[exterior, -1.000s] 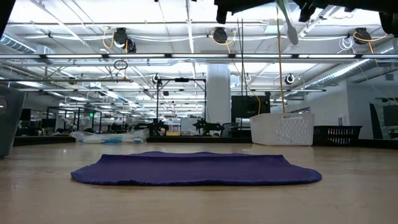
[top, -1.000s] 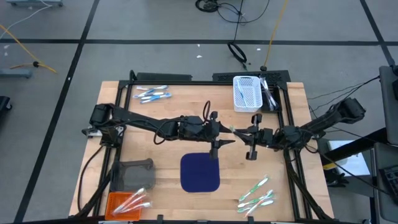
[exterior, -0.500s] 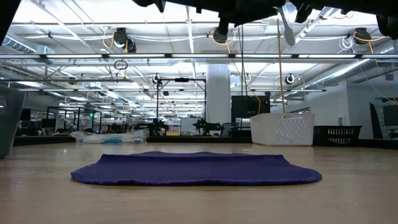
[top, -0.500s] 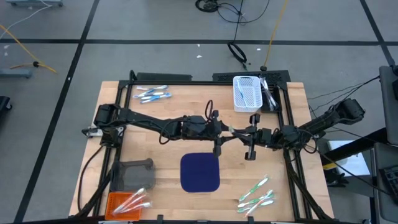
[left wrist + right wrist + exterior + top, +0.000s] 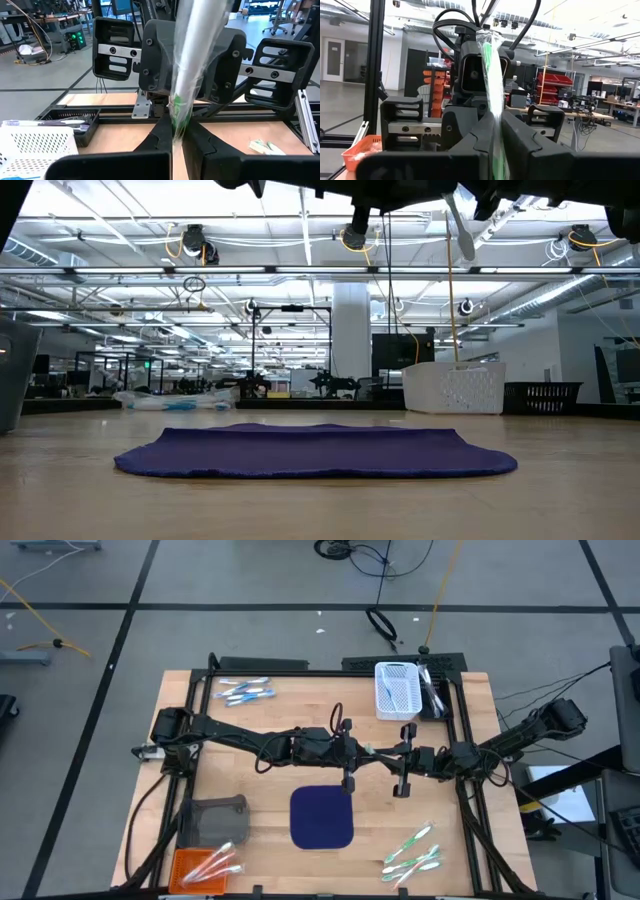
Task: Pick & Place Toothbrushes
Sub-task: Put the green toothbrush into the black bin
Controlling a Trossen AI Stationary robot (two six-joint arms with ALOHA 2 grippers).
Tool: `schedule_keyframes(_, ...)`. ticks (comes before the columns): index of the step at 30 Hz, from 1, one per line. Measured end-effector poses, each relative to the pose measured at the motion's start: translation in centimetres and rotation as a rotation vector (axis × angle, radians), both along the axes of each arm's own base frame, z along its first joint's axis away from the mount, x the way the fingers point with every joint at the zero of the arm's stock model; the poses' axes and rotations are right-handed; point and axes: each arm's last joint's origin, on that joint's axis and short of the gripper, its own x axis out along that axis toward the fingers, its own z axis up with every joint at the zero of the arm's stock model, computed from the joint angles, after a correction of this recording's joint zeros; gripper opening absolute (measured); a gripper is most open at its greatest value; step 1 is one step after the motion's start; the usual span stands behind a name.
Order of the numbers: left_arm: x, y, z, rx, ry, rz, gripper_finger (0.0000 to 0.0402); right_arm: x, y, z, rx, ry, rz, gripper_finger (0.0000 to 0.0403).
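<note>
Bright, even overhead light, ceiling lamps (image 5: 200, 240) glaring in low view, close wrapped toothbrush (image 5: 192, 65) blurred

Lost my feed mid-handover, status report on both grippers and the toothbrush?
Left gripper shut on the wrapped green toothbrush. Right gripper also clamped on it, above the table centre. Both hold it just beyond the navy mat. Nothing in the way.

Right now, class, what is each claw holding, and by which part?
Both claws, left and right, pinch one wrapped green toothbrush, close together near its middle.
</note>
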Motion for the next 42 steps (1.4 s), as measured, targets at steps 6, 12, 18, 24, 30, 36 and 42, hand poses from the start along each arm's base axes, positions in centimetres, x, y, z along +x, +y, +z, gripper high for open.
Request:
schedule_keyframes(6, -0.1, -0.3, -0.2, 0.005, 0.019, 0.012, 0.0006, 0.0, 0.0, -0.1, -0.003, 0.007, 0.002, 0.0050)
schedule_keyframes(12, -1.5, -1.2, 0.0, 0.019, 0.173, 0.058, 0.0005, 0.1, 0.1, -0.3, -0.004, 0.027, 0.009, 0.0086)
schedule_keyframes(18, -4.7, -3.1, 1.8, 0.050, 0.314, 0.129, 0.0005, 0.1, 0.1, -0.4, -0.008, 0.041, 0.008, 0.0111)
schedule_keyframes(24, -8.1, -5.2, 3.3, 0.056, 0.421, 0.188, 0.0005, 0.2, 0.2, -0.6, -0.016, 0.065, 0.008, 0.0115)
schedule_keyframes(30, -11.1, -6.2, 3.7, 0.004, 0.543, 0.250, 0.0004, 0.2, 0.2, -0.7, -0.024, 0.078, 0.006, 0.0110)
schedule_keyframes(36, -13.0, -6.8, 3.1, -0.065, 0.658, 0.328, 0.0005, 0.2, 0.2, -0.9, -0.029, 0.093, 0.006, 0.0110)
schedule_keyframes(42, -14.5, -7.7, 3.0, -0.134, 0.713, 0.365, 0.0005, 0.3, 0.2, -1.3, -0.044, 0.132, 0.006, 0.0110)
